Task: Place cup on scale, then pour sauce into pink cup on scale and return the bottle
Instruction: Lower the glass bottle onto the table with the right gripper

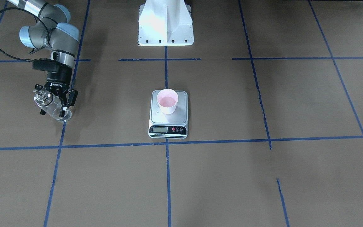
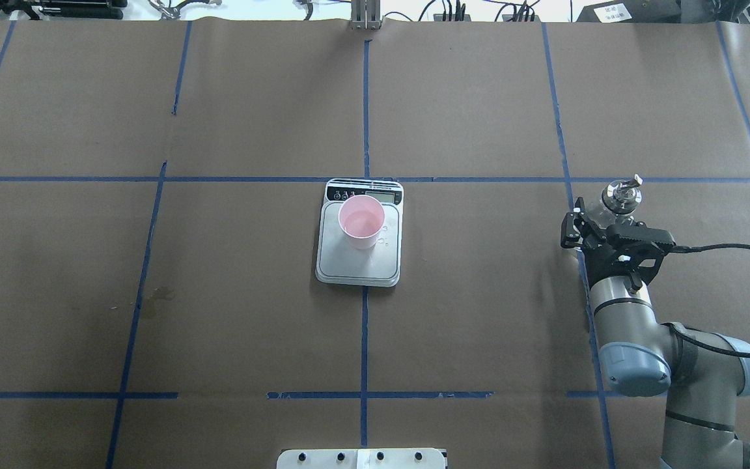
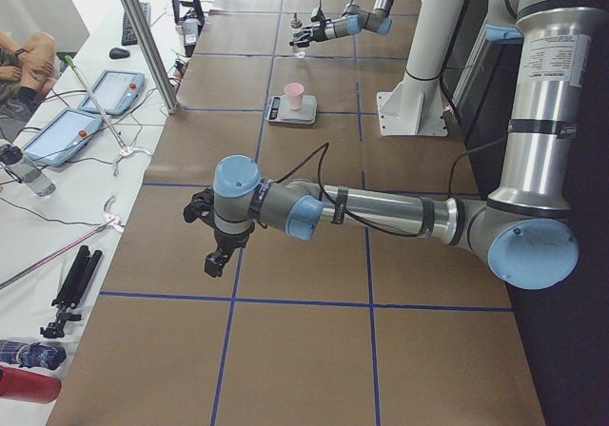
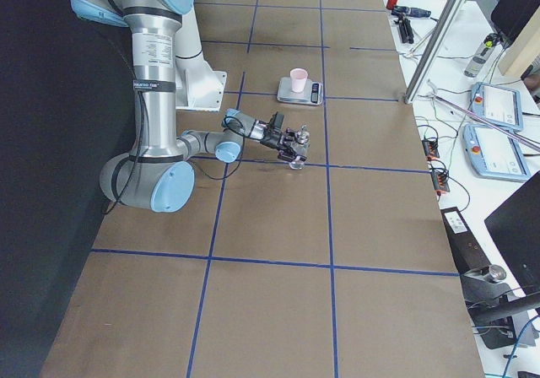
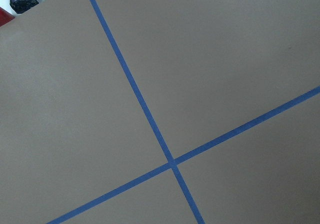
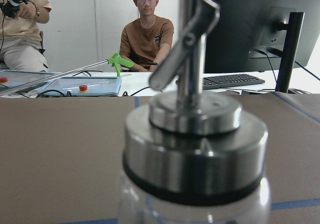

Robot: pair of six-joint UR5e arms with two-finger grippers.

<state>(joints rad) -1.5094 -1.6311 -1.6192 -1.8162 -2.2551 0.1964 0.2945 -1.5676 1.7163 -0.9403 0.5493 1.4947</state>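
The brown paper-covered surface (image 1: 295, 94) with its grid of blue tape lines (image 1: 167, 176) fills most of what I can see. The left arm (image 3: 381, 215) reaches out well above it, far from the work. Its hand (image 3: 214, 266) shows only in the side view, its fingers wide open, and its wrist camera gives me only paper and tape.

The right arm (image 2: 629, 326) is stretched out on the robot's right side. Its hand (image 1: 54, 102) has its fingers on either side of the small clear glass bottle with a shiny metal cap and thin spout (image 1: 51, 107), closed against the glass as far as I can see. The bottle is upright, low over the surface and beside a tape line, well apart from the scale. I cannot tell whether its base touches the paper.

The flat rectangular silver-grey scale with a black display strip (image 1: 169, 121) lies at the centre of the surface, its display turned away from the robot. The small pale pink tapered cup (image 1: 167, 101) stands upright about mid-platform. I cannot make out any liquid in it.
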